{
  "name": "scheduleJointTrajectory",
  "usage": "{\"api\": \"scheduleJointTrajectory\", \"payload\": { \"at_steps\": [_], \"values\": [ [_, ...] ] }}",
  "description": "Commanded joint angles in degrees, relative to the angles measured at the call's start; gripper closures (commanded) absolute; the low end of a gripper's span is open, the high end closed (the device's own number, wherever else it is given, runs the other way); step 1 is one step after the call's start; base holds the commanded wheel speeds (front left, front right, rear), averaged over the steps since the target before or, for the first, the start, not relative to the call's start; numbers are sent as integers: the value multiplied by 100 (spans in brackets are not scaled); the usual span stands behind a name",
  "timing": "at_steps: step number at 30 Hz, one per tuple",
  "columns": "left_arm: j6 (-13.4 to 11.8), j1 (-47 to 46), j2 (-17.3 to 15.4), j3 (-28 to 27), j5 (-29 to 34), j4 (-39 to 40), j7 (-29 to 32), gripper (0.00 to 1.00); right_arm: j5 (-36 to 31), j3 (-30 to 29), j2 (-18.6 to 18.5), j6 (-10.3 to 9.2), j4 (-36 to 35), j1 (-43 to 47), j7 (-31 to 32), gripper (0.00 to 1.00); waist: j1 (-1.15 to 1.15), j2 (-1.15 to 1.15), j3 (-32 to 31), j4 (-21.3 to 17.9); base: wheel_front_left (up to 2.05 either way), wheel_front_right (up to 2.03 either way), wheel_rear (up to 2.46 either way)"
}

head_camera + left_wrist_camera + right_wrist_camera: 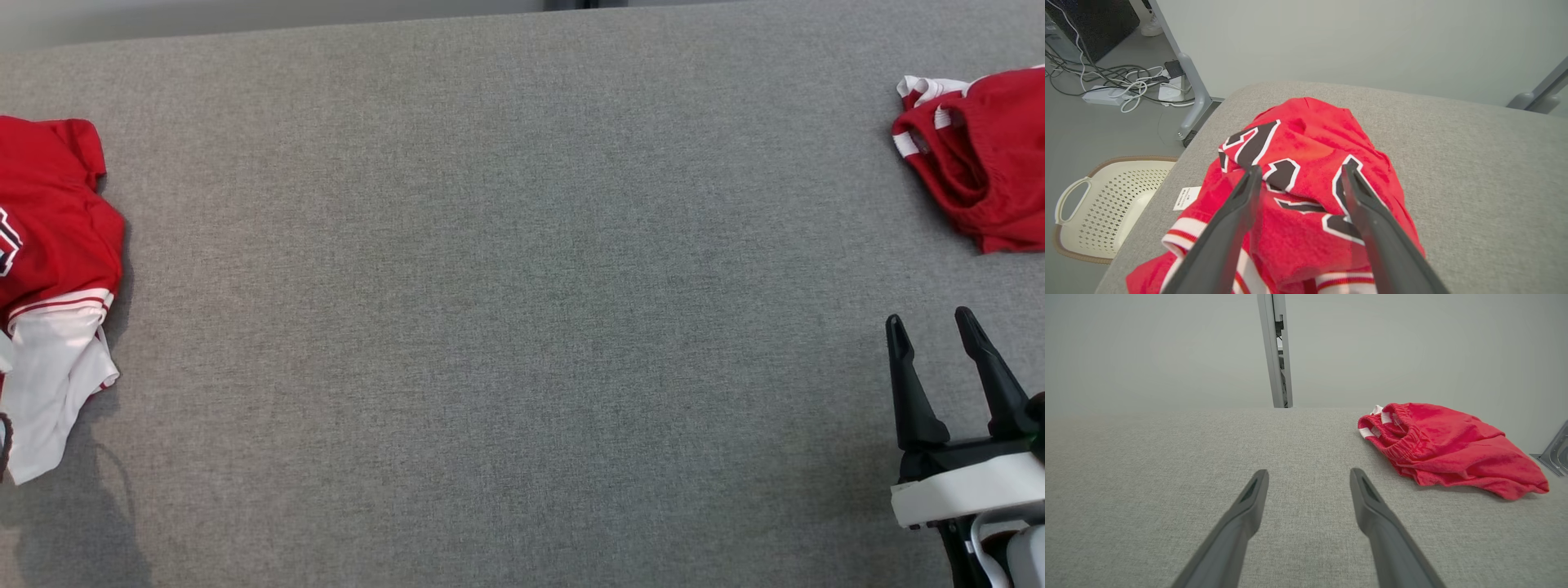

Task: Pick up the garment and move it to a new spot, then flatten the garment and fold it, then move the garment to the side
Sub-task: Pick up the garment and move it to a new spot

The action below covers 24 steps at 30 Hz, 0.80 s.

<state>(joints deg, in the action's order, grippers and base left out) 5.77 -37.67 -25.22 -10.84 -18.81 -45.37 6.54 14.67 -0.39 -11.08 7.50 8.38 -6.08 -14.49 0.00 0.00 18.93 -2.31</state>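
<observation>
Jersey (57, 212) partly beyond left edge.

Right gripper (931, 320) is seen just above the table (522, 327), at its right front part, fingers spread wide and pointed away from the robot, white wrist housing (967, 490) behind them. Left gripper (1301, 169) is held over the table's left end, fingers parted, angled downward.

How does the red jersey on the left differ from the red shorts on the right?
The jersey bears black white-edged lettering; the shorts show none. The jersey shows a broad white part; the shorts only narrow white stripes. Both are red and crumpled on the grey table.
</observation>
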Motion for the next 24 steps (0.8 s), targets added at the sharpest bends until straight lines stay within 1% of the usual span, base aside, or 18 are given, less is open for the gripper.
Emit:
{"api": "scheduleJointTrajectory", "payload": {
  "at_steps": [1,8,12,15,16,17,18,20,21,24],
  "values": [
    [40,-114,-47,42,-68,-125,61,0,-2,-16,-44,-1,-32,-62,15,0,0,0,1,-6,0,0,0],
    [121,-268,27,285,-139,-823,393,0,-28,-23,-76,-1,-104,-109,82,0,0,0,63,-85,0,0,0],
    [141,-340,98,409,-234,-1256,880,0,-50,-54,-67,-1,-144,-79,103,0,0,0,87,-109,0,0,0],
    [142,-408,156,400,-345,-1505,1144,0,-76,-82,-49,-1,-159,-66,134,0,0,0,92,-117,0,0,0],
    [129,-426,165,400,-354,-1572,1198,29,-86,-87,-42,-1,-164,-67,136,0,0,0,94,-120,0,0,0],
    [98,-430,157,423,-334,-1642,1249,93,-92,-85,-32,-1,-169,-73,152,0,0,0,94,-124,0,0,0],
    [87,-429,164,450,-325,-1720,1331,100,-99,-80,-24,-1,-171,-80,164,0,0,0,91,-129,0,0,0],
    [62,-478,168,463,-344,-1786,1348,100,-108,-72,-9,-1,-176,-97,173,0,0,0,84,-131,0,0,0],
    [30,-521,143,473,-315,-1769,1262,100,-116,-71,0,-1,-177,-103,176,0,0,0,74,-129,0,0,0],
    [51,-677,70,465,-336,-1652,928,100,-116,-96,15,-1,-160,-86,168,0,0,0,10,-100,0,0,0]
  ]
}}
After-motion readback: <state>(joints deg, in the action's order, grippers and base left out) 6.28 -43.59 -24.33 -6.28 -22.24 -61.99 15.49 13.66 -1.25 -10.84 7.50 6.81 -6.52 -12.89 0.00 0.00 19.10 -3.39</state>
